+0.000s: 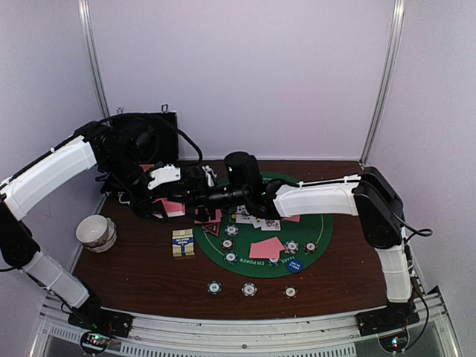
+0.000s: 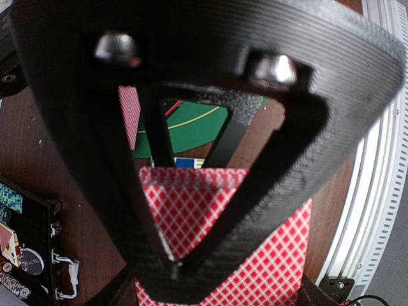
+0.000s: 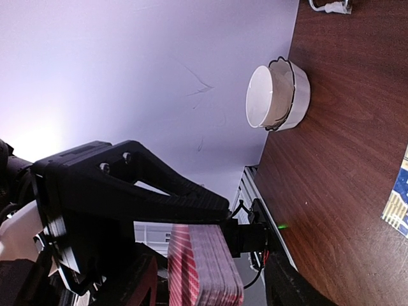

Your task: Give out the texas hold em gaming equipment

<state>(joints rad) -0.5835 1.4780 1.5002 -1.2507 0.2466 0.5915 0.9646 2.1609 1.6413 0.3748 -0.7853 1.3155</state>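
A pink-red-backed deck of cards point(image 1: 172, 207) hangs over the table's left side, where both grippers meet. My right gripper point(image 1: 195, 196) is closing on the deck, which shows edge-on between its jaws in the right wrist view point(image 3: 204, 268). My left gripper point(image 1: 163, 209) is held partly open by the deck, its tips on either side of the checked back. Face-down cards point(image 1: 266, 248) and face-up cards point(image 1: 253, 216) lie on the green mat point(image 1: 316, 227) with several chips point(image 1: 291, 246), a blue disc point(image 1: 295, 264) and the red-black triangle marker point(image 1: 210, 227). Three chips point(image 1: 248, 289) lie in front of the mat.
A white bowl point(image 1: 95, 231) stands at the left edge and also shows in the right wrist view point(image 3: 274, 95). A blue-yellow card box point(image 1: 183, 243) lies left of the mat. The black hard case point(image 1: 145, 134) stands open at the back left.
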